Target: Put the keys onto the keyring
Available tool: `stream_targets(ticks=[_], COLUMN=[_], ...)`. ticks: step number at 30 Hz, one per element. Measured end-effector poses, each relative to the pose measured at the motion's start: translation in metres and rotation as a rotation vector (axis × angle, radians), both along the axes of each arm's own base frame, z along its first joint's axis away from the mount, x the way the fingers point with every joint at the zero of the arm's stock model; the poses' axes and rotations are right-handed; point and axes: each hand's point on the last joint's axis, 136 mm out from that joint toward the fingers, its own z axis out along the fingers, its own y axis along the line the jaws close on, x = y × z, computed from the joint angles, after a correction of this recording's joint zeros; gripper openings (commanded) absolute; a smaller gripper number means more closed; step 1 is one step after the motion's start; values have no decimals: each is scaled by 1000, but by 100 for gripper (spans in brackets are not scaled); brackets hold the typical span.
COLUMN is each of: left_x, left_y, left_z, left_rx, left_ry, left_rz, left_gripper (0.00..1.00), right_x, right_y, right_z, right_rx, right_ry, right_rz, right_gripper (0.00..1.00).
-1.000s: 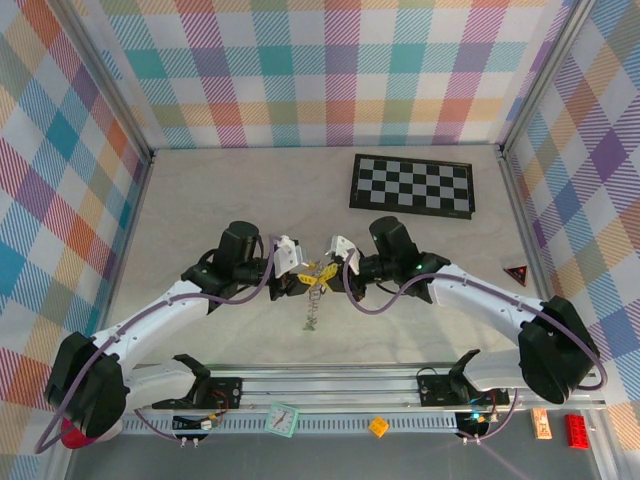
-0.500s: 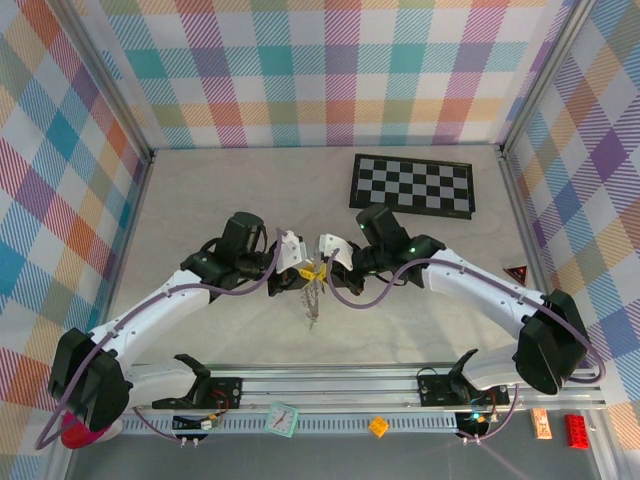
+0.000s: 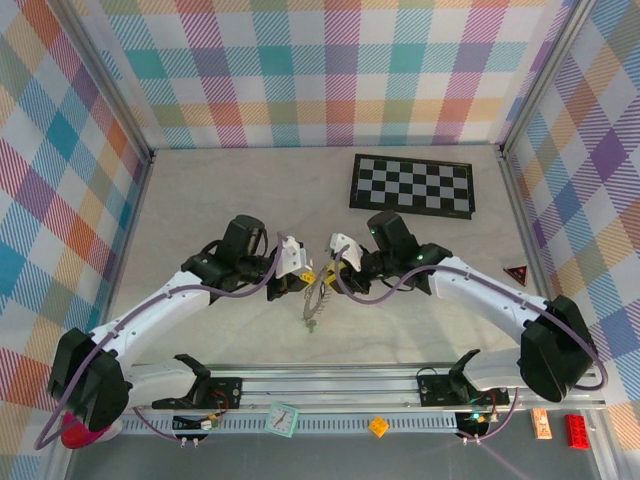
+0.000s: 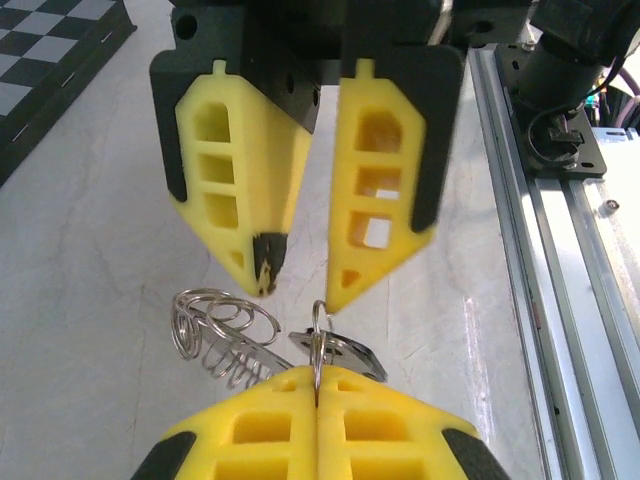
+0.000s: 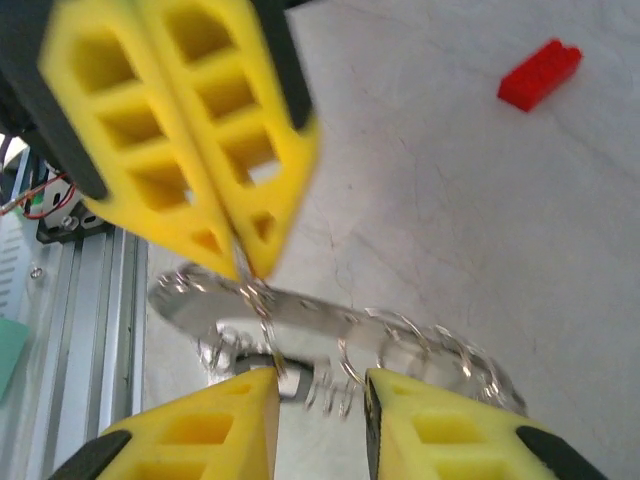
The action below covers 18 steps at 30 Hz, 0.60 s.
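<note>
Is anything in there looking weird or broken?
Yes, the keyring looks odd. Its wire loops are spread apart like a stretched spring instead of sitting tight together as one ring. The left gripper is shut on one thin loop of it.

Left gripper point(image 4: 318, 375) and right gripper point(image 5: 322, 375) are yellow on black; between them a silvery keyring point(image 4: 225, 335); beyond the right gripper, a red block point(image 5: 540, 73).
</note>
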Motion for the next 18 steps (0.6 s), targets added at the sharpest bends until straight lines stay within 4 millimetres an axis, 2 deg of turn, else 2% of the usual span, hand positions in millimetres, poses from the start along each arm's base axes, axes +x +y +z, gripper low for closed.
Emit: stream_targets(ticks=[6, 14, 18], left_x=[-3, 0, 1], left_y=[1, -1, 0], left_z=[-2, 2, 3], left_rx=[-47, -71, -75], left_ry=[-1, -14, -33], left_rz=[22, 33, 43], left_gripper=[0, 0, 0], right_x=[-8, -9, -9], right_y=[0, 5, 1], right_z=[-11, 0, 14], right_rx=[34, 84, 113], right_ry=[83, 94, 94], right_rz=[-14, -7, -36], right_gripper=[31, 31, 32])
